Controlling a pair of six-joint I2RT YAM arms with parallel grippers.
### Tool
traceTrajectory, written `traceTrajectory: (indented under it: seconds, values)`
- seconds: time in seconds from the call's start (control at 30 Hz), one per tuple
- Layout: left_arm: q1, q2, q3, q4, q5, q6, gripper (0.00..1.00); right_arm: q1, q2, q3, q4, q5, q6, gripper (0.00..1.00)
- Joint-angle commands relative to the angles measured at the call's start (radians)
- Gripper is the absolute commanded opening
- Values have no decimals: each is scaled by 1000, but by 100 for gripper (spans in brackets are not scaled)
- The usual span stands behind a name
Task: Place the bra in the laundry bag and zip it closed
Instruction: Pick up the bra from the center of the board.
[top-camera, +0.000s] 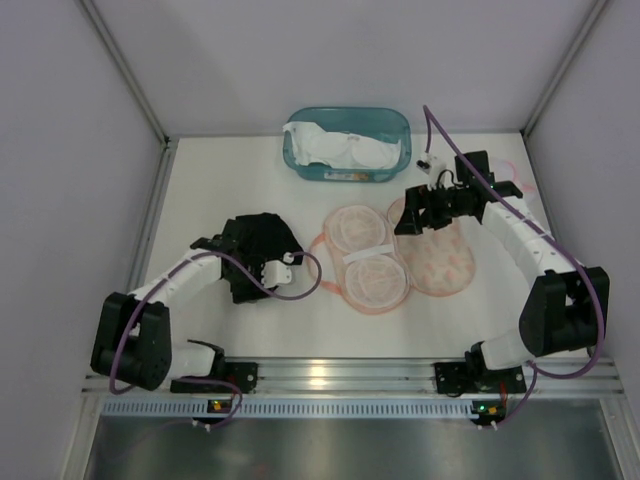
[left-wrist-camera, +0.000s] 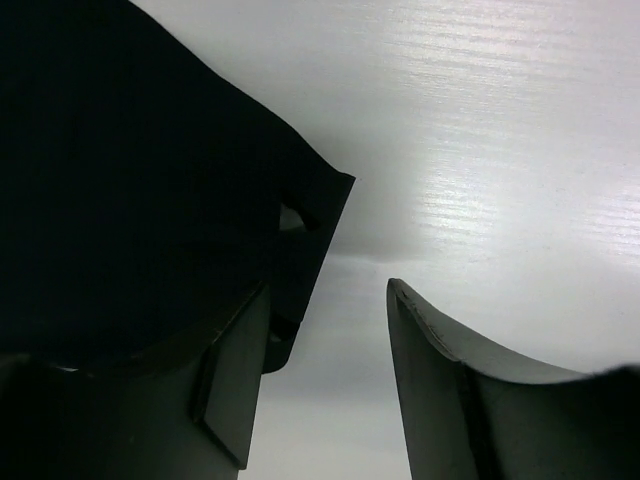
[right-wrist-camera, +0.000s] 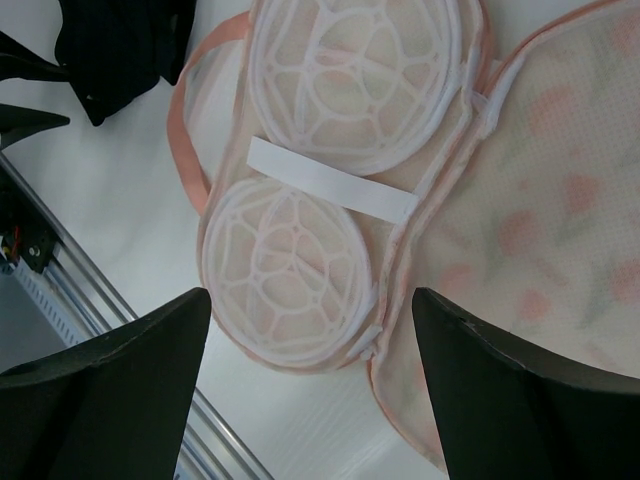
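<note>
The black bra (top-camera: 258, 248) lies bunched on the white table at the left. My left gripper (top-camera: 262, 262) is down against it, closing. In the left wrist view the dark bra (left-wrist-camera: 120, 170) covers the left side and lies beneath one finger, and bare table shows between the jaws of the left gripper (left-wrist-camera: 330, 300). The pink mesh laundry bag (top-camera: 368, 262) lies unzipped at the centre, with two white domed cages showing and its flap (top-camera: 442, 258) spread to the right. My right gripper (top-camera: 410, 218) hovers open above the bag (right-wrist-camera: 330, 80), nothing between its fingers (right-wrist-camera: 120, 400).
A teal basket (top-camera: 395, 118) holding white garments stands at the back of the table. A metal rail (top-camera: 330, 375) runs along the near edge between the arm bases. Grey walls close in both sides. The bra (right-wrist-camera: 120, 40) shows at the right wrist view's upper left.
</note>
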Motion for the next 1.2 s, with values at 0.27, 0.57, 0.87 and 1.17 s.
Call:
traceTrajectory:
  seconds: [0.27, 0.57, 0.87, 1.17]
  values:
    - [-6, 119, -4, 95, -3, 95, 19, 31, 9, 30, -13, -1, -38, 83]
    - [-83, -146, 187, -76, 47, -75, 0, 32, -7, 42, 29, -2, -39, 82]
    - [-218, -226, 597, -153, 99, -333, 0, 32, -30, 93, 155, 21, 22, 81]
    - [-347, -184, 835, -152, 84, -407, 0, 32, -180, -86, 422, -203, 62, 97]
